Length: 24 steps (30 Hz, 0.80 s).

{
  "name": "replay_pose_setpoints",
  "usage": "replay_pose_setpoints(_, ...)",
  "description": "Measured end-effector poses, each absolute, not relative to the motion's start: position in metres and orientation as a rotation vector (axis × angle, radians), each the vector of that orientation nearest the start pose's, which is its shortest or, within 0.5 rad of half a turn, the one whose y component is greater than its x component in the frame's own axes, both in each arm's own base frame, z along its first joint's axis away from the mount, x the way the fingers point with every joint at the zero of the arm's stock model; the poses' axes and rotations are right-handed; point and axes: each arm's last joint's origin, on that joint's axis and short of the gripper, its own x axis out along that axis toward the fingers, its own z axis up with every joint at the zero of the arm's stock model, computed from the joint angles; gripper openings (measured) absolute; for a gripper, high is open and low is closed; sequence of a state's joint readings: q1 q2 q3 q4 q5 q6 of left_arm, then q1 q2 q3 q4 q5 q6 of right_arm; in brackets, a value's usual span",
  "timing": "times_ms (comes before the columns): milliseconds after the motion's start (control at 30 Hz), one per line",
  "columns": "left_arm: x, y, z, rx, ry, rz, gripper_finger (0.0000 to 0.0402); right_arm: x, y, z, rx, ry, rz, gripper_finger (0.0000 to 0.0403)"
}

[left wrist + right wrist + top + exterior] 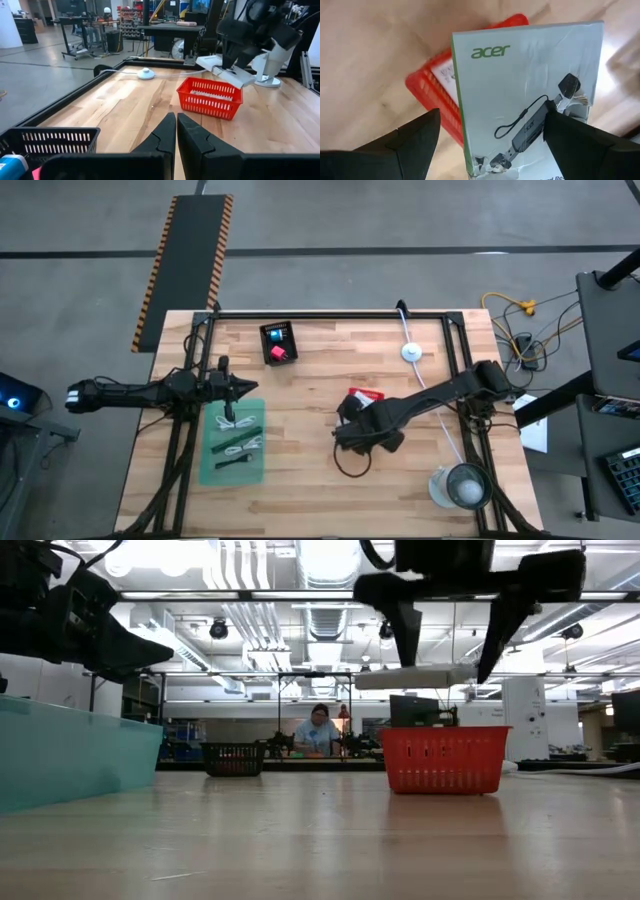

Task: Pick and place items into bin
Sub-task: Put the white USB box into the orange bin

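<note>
The right gripper (pixel 448 640) hung above the red basket (pixel 443 759) near the middle of the wooden surface (pixel 320 470); its fingers (pixel 405 145) stood wide apart and clamped on a white printed packet (pixel 530 95) held flat between them; the packet showed a green brand word and a drawing of a small cabled device; a second white packet (pixel 210 93) lay inside the red basket beneath it.

The left gripper (pixel 176 135) waited at the left side of the surface, over the far end of the green tray (pixel 232 445), its fingers (pixel 162 137) pressed together on nothing; white and black cable pieces (pixel 240 442) lay in that tray.

A black basket (pixel 279 342) stood at the far edge, holding a blue cube (pixel 276 335) and a red cube (pixel 278 353); a white lamp sat at the near right corner; a white round puck (pixel 411 352) with a cord lay at the far right; a person (pixel 317 732) sat in the room beyond.
</note>
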State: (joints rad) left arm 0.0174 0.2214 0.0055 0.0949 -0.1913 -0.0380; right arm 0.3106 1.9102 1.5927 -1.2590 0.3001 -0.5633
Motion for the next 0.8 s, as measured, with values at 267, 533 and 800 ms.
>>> replay_pose_setpoints(267,0.110,0.007,0.156,-0.015,0.115,0.210,0.0002,0.339,0.098,0.215,-0.896,1.500,0.308,0.0326)
replay_pose_setpoints(533,0.110,0.007,0.156,0.000,0.116,0.211,0.0002,0.329,0.093,0.213,-0.809,1.379,0.161,0.0326)
replay_pose_setpoints(800,0.110,0.008,0.156,0.000,0.117,0.213,0.0002,0.295,0.086,0.224,-0.668,1.019,0.190,0.0326)
